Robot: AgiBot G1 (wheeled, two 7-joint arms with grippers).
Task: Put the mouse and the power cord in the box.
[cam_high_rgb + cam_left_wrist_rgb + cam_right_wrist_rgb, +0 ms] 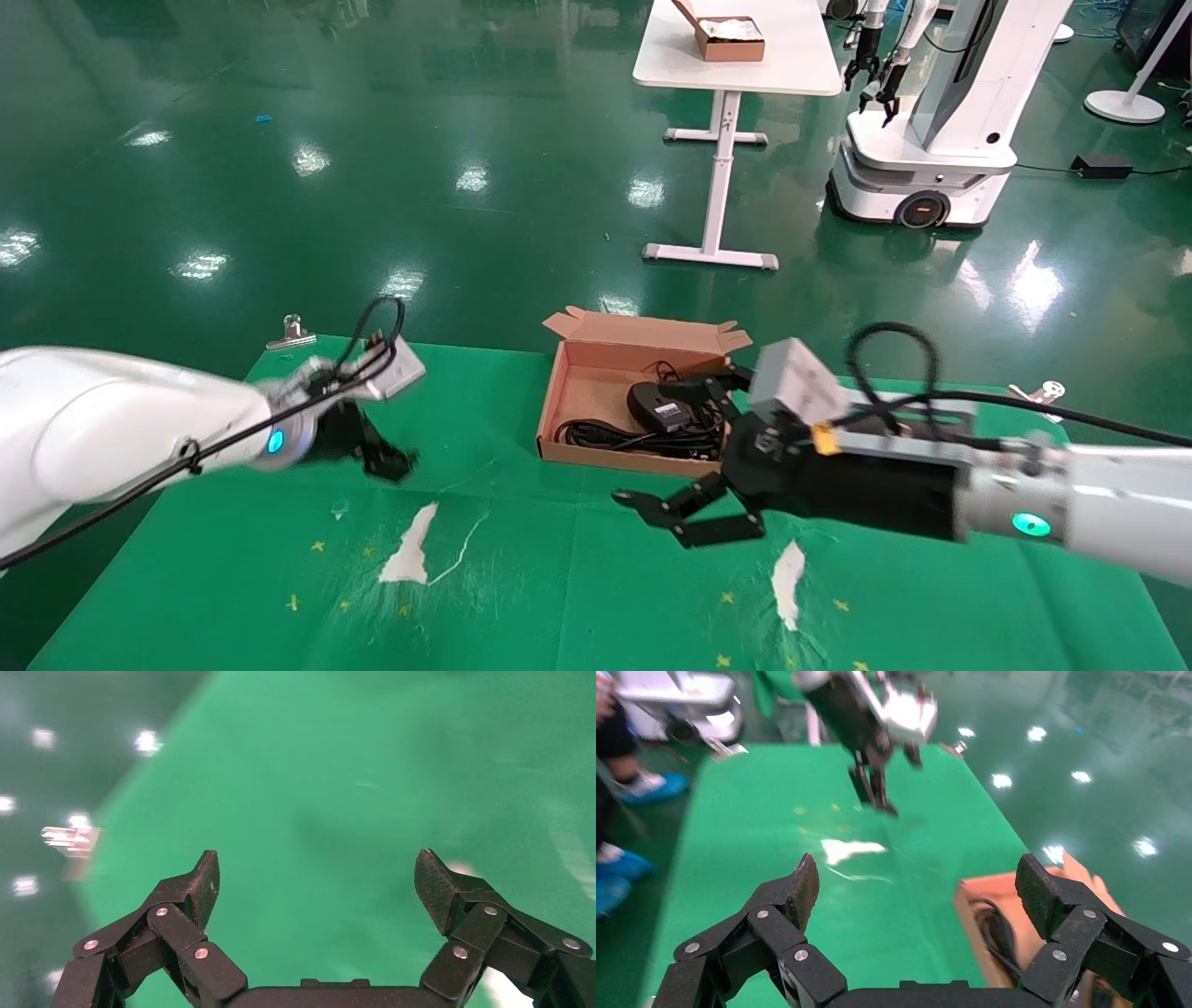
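Observation:
The brown cardboard box stands on the green cloth at the middle back, flaps open at its far edge. Inside lie the black mouse and the coiled black power cord. My right gripper is open and holds nothing. One finger reaches over the box's near right part, the other hangs over the cloth in front of it. The right wrist view shows the box and cord beside the right gripper. Off to the left of the box, my left gripper hangs open and empty over bare cloth.
The green cloth has white torn patches. Metal clips sit at the table's back corners. Beyond it are a white table with a smaller brown box and another robot.

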